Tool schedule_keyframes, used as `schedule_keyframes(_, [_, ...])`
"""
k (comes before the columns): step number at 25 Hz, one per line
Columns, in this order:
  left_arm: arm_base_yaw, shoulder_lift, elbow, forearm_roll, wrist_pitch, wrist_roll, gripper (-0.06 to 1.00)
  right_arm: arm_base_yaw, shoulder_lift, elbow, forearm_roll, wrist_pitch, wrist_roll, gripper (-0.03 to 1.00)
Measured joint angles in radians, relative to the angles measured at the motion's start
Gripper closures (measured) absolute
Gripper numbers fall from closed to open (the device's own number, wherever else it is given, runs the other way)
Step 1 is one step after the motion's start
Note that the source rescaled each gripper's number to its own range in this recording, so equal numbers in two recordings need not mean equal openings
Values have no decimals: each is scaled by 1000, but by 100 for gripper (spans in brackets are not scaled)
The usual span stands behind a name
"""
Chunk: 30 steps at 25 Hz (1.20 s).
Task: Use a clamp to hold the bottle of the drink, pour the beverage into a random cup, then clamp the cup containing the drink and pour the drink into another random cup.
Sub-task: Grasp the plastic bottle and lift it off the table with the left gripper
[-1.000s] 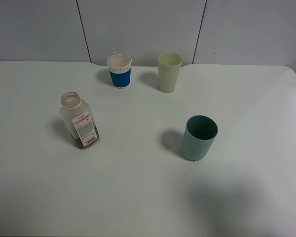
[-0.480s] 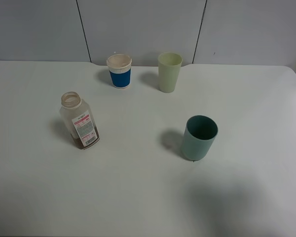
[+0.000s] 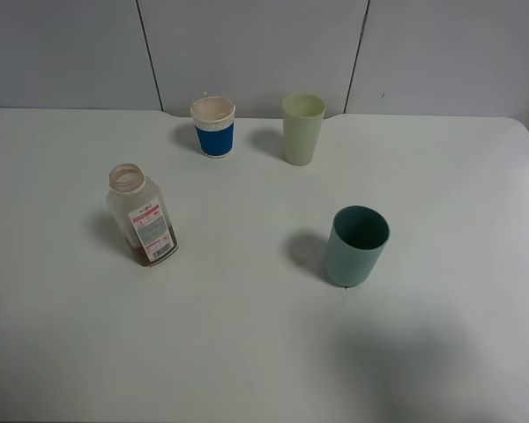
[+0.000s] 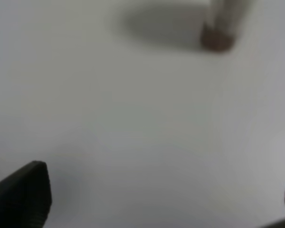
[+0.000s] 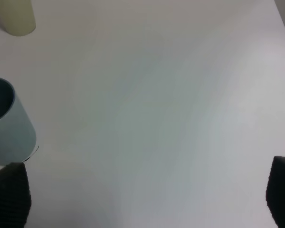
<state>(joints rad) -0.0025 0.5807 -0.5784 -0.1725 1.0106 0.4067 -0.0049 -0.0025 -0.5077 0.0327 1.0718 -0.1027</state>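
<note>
Shows an uncapped bottle (image 3: 142,216) at the left of the table (image 3: 247,344) with brown liquid (image 3: 148,255), seemingly only at its bottom, a teal cup (image 3: 356,246) well apart to the right, and a paper cup (image 3: 214,127) near a tumbler (image 3: 302,129) at the far edge.

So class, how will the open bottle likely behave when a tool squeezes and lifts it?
The bottle probably feels light: brown liquid fills only its bottom. Its translucent walls may flex under squeezing. With no cap on, tilting could spill.

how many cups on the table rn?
3. Blue-banded white paper cup at the back; pale yellow-green tumbler just right of it in the high view; teal-green cup nearer the camera, right of centre. All upright, none seems hidden.
</note>
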Motion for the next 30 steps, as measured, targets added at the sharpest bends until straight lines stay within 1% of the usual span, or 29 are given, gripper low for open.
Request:
schedule_keyframes(3, [-4,75,0,-3,12,36,-6,0,0,0,0,0,0,-3])
schedule_keyframes(5, [-26,112,0,-3,10,41,-6,0,0,0,0,0,0,-3])
schedule_keyframes(12, [-152,222,0,35,-28,45,-6,0,0,0,0,0,0,-3])
schedule_keyframes(18, [-259,309,0,75,-49,17,-6,0,0,0,0,0,0,-3])
schedule_keyframes(20, [-283,336,4,87,-66,6,-6,0,0,0,0,0,0,-3])
schedule_keyframes(25, [-339,372,83,93,-167,-2,-6,0,0,0,0,-1,0,-3])
schedule_keyframes(26, [-339,372,83,93,-167,-2,-6,0,0,0,0,-1,0,-3])
schedule_keyframes(27, [-350,379,117,93,-235,-2,-6,0,0,0,0,-1,0,-3])
schedule_keyframes(30, [-352,392,154,93,-332,-2,-6,0,0,0,0,-1,0,-3])
